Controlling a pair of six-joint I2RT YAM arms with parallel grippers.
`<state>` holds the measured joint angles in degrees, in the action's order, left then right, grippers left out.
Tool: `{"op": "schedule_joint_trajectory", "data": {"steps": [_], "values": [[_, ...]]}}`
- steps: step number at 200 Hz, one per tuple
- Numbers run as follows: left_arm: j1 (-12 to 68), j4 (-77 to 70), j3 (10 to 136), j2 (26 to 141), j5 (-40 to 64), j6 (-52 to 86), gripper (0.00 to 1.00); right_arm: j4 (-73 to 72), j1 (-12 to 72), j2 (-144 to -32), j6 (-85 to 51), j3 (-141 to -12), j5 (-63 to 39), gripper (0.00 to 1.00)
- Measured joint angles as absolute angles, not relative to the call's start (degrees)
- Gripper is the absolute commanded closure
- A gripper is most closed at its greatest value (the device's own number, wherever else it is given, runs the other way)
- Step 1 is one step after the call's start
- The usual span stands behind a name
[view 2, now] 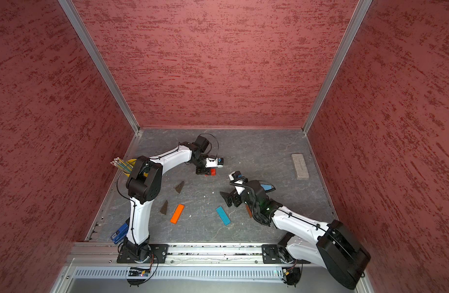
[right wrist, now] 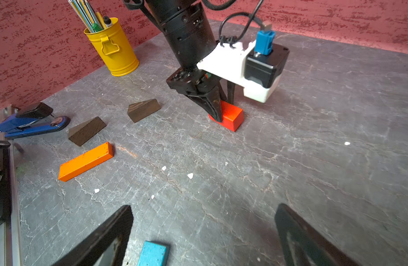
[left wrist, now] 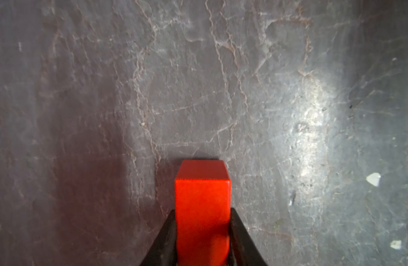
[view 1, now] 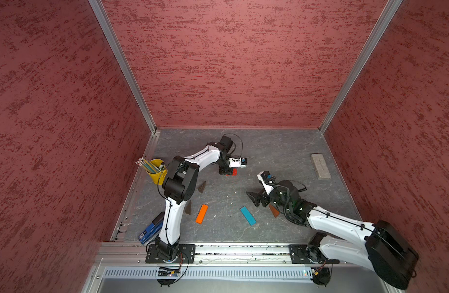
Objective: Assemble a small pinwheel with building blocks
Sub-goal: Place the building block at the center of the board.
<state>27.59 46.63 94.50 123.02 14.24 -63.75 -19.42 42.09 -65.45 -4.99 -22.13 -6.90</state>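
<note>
left gripper [right wrist: 222,108]: clenched on cube [left wrist: 202,198], near end hidden between fingers
right gripper [right wrist: 203,207]: released, empty
blue bar [right wrist: 153,254]: near right gripper, cut off by frame
wedge [view 1: 274,211]: behind right gripper, partly covered

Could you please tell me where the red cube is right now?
In a top view the red cube is at the middle of the table, toward the back, clamped in the left pincer, just beyond a dark wedge.
</note>
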Motion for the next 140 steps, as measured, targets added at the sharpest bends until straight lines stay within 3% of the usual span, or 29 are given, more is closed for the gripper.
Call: {"op": "schedule_joint_trajectory", "data": {"steps": [49, 113, 140], "values": [[27.6, 48.7, 98.3, 125.4, 13.2, -63.9, 0.66, -19.6, 43.3, -67.0, -5.3, -22.1, -5.7, 0.01], [27.7, 49.2, 98.4, 125.7, 12.8, -63.9, 0.53, -19.6, 43.4, -67.0, -5.4, -22.1, -5.3, 0.01], [27.7, 48.8, 98.4, 125.7, 13.0, -63.8, 0.16, -19.7, 43.4, -67.0, -5.4, -22.1, -5.2, 0.01]]}}
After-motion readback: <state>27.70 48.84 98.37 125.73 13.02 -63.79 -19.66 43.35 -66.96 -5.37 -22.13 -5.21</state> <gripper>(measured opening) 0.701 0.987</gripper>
